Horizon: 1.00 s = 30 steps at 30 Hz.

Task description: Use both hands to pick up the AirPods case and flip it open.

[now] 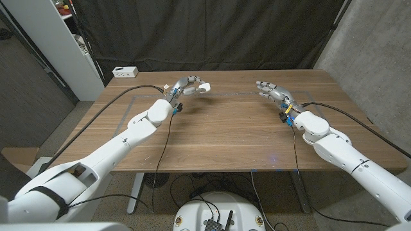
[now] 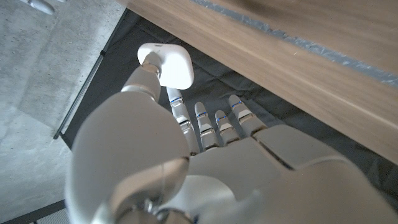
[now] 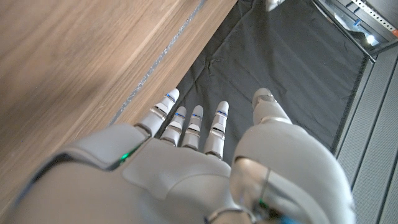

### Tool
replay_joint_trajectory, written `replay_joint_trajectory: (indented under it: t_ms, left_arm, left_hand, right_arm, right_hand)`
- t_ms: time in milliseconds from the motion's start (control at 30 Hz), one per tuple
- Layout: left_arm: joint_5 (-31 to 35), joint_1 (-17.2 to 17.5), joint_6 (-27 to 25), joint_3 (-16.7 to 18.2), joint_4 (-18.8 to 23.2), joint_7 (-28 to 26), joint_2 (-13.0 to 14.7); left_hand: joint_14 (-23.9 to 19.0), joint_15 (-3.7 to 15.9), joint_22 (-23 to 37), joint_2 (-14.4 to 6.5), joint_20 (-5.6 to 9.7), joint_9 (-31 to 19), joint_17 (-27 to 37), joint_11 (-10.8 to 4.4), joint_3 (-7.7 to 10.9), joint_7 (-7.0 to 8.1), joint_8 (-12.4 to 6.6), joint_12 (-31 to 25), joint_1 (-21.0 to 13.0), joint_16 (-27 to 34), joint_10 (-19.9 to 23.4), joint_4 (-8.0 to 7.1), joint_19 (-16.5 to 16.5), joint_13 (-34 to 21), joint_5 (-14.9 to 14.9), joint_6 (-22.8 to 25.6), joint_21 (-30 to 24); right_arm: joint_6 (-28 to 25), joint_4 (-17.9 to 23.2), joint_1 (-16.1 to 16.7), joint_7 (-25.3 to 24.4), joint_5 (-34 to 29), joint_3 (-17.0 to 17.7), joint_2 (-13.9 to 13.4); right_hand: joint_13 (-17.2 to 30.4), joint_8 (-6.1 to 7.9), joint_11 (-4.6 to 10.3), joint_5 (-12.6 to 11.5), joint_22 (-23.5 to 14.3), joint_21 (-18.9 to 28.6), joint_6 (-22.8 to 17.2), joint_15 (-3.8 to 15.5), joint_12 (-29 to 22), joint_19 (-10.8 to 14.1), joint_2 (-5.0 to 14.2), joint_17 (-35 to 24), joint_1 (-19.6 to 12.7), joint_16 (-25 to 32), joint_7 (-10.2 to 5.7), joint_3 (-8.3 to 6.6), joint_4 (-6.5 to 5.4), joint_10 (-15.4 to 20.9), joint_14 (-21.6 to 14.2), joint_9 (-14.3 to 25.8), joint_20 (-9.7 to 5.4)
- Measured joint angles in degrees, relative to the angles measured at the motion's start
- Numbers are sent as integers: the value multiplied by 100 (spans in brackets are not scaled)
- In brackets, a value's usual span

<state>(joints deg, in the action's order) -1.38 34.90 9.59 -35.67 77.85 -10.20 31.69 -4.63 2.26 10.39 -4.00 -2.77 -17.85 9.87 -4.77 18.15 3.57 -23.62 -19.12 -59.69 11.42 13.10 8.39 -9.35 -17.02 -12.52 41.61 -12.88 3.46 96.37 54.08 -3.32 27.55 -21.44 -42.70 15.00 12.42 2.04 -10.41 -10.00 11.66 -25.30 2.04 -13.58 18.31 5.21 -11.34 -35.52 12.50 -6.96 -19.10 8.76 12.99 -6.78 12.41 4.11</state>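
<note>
The left hand [image 1: 186, 85] is up over the far-left part of the desk [image 1: 225, 135], and it has the AirPods case [image 1: 204, 86] pinched at its fingertips, clear of the wood. From the left wrist camera the case [image 2: 169, 64] shows as a small white rounded shape sitting right against the tip of the thumb, with the other fingers [image 2: 205, 121] reaching out straight just beside it. Whether the lid is open I cannot tell. Across the desk, the right hand [image 1: 275, 91] is well apart from the case, fingers spread, holding nothing, and the right wrist camera confirms it: fingers [image 3: 189, 124] straight and apart, thumb out to the side. On the far-left edge of the desk sits a small white box [image 1: 126, 71], and a dark curtain [image 1: 212, 32] hangs behind
</note>
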Motion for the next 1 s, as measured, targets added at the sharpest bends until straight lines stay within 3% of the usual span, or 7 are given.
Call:
replay_joint_trajectory:
  t_ms: [133,167,200,367,467,600,1000]
  left_arm:
    - [44,-73,120,0,-2,50,-22]
    - [55,-89,162,0,-7,69,-31]
    - [55,-98,162,-1,-10,69,-35]
    - [90,-173,367,-3,-39,168,-71]
    - [102,-209,454,-4,-51,207,-86]
    - [94,-232,513,-1,-82,260,-130]
    - [-138,-343,780,44,-288,463,-289]
  left_hand:
    - [0,0,0,7,0,0,0,20,-14,-42,-68,0,-7,-22,-20,-15,0,0,1,487,0]
    - [0,0,0,7,0,0,0,20,-14,-91,-477,0,-7,-22,-20,-15,0,0,1,580,0]
    - [0,0,0,7,0,0,0,20,-21,-88,-540,0,-7,-22,-20,-22,0,0,12,584,0]
    - [0,0,0,8,0,0,0,50,-63,-96,-668,28,-7,-22,-50,-15,0,0,34,595,0]
    - [0,0,0,27,0,0,0,47,-89,-94,-784,28,-40,-22,-48,-40,0,-1,40,598,0]
    - [-74,-8,1,-24,21,0,1,2,-118,-82,-787,6,-110,-22,76,-22,-21,-1,43,610,0]
    - [-133,9,1,-69,10,0,1,-54,-148,-86,-796,0,-218,-22,136,9,-72,-1,45,647,0]
  right_arm:
    - [-374,85,-187,189,74,-119,-31]
    - [-465,94,-257,244,87,-169,-36]
    - [-516,94,-257,282,93,-169,-36]
    - [-811,51,-648,577,101,-448,7]
    - [-872,-90,-843,738,89,-599,106]
    - [-851,-238,-990,833,39,-712,224]
    - [-851,-449,-1326,956,-220,-961,393]
  right_hand:
    - [6,0,-76,0,0,0,-8,0,7,33,0,0,0,0,128,12,12,-33,0,0,9]
    - [6,0,-96,0,0,0,10,6,24,33,-29,0,-29,-7,146,23,23,-53,6,0,9]
    - [6,0,-115,0,1,0,11,16,34,33,-30,0,-30,-20,147,40,6,-72,23,0,9]
    - [29,-44,-134,0,1,0,128,-23,67,33,-66,0,-66,-25,32,63,16,-175,81,-1,9]
    - [33,-78,-134,0,1,0,228,-6,67,38,-98,1,-98,-25,245,79,31,-175,98,-12,3]
    - [56,-78,-134,0,1,0,253,3,67,74,-128,1,-128,-25,370,79,31,-175,89,-16,-33]
    - [59,-78,-113,0,2,0,182,15,67,74,-196,1,-255,-24,440,81,75,-154,77,-16,-33]
